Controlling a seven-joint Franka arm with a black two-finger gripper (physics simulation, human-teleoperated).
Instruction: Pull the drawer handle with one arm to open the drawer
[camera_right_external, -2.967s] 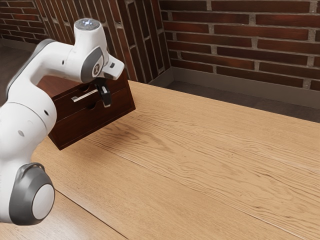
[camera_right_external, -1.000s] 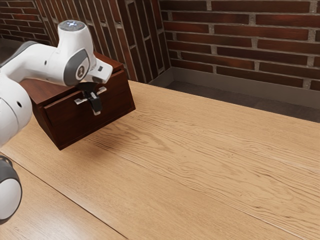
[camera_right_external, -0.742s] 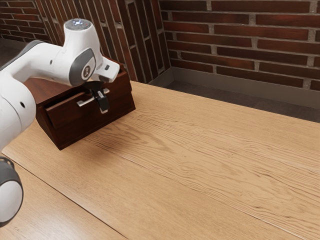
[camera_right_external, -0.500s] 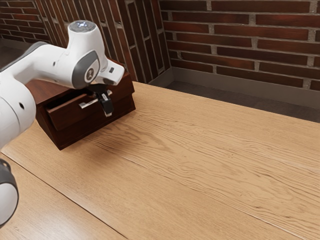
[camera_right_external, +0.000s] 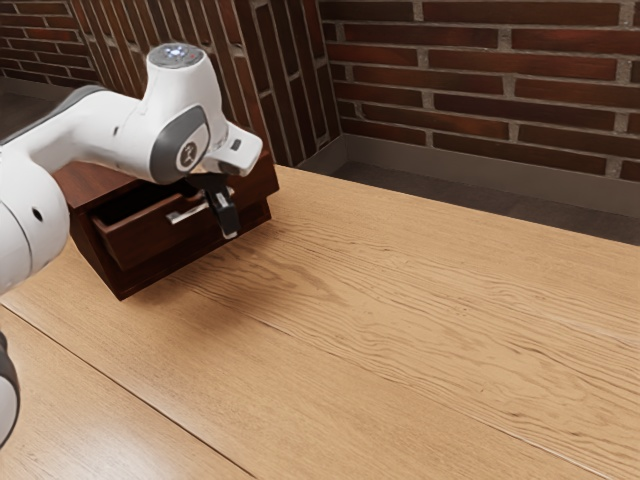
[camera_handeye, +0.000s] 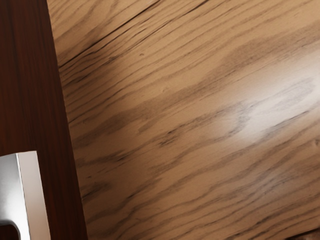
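Moved since half a second before: claw (camera_right_external: 222, 208) and drawer handle (camera_right_external: 187, 213) together, farther out from the cabinet (camera_right_external: 170, 262); the dark opening behind the drawer front was wider.

Entry, as I logged it from the console:

- Claw, one. Black, two fingers, closed on the handle's end. I judged the grip from the near finger (camera_right_external: 229, 216) crossing in front of the bar, and from the drawer coming along with it.
- Drawer handle, one. A silver bar, in the claw; in the wrist view its pale end (camera_handeye: 22, 195) lay just under my hand, against the dark wood.
- Drawer (camera_right_external: 140, 228), one. Upper tier of the cabinet, directly behind the claw, partly drawn out, with shadowed interior showing above its front. I judged the task well under way but not finished; how much travel remained I could not tell.
- Cabinet, one. Dark red-brown wood, behind and below the claw. Whether its lower front was a second drawer I could not tell.
- Table (camera_right_external: 420, 330), one. Light oak, below the claw and spreading away from it.
- Brick wall (camera_right_external: 480, 70), well beyond the claw.
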